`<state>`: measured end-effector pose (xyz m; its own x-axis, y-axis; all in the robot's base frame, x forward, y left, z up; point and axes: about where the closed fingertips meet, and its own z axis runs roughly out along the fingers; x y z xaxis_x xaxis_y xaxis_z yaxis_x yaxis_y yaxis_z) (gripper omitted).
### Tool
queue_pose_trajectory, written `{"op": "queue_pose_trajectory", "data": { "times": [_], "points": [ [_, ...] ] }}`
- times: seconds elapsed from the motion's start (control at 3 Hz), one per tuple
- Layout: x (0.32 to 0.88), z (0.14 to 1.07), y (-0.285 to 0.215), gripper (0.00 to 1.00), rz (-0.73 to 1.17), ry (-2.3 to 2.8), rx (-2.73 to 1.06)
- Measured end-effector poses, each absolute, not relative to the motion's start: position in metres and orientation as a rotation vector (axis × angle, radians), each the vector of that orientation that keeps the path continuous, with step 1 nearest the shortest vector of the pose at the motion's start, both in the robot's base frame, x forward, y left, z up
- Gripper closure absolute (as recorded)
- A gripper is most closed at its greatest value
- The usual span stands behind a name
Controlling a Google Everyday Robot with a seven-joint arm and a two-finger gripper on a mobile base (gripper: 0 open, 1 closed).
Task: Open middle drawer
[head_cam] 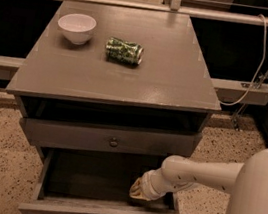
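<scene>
The middle drawer (71, 213) stands pulled out, the gripper (139, 191) inside it

The white arm (199, 172) reaches in from the right. The gripper sits low in the drawer's dark box, near the right wall just behind the front; it is shut, but whether it holds anything cannot be told. Above is the upper drawer (68, 137) with its round knob (113, 142). On the cabinet top (179, 76) are a white bowl (77, 26) and a dented green can (124, 51) on its side, print unreadable.

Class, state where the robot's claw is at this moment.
In the camera view, the claw sits low and right of centre, inside the pulled-out middle drawer near its right wall, just below the upper drawer front.
</scene>
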<state>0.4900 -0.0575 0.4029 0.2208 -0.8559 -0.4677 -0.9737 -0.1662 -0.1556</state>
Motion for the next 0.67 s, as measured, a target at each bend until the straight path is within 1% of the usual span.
{"op": "queue_pose_trajectory", "data": {
  "times": [0.67],
  "points": [
    [0.462,0.384,-0.046,1.0,0.606,1.664,-2.078]
  ]
}}
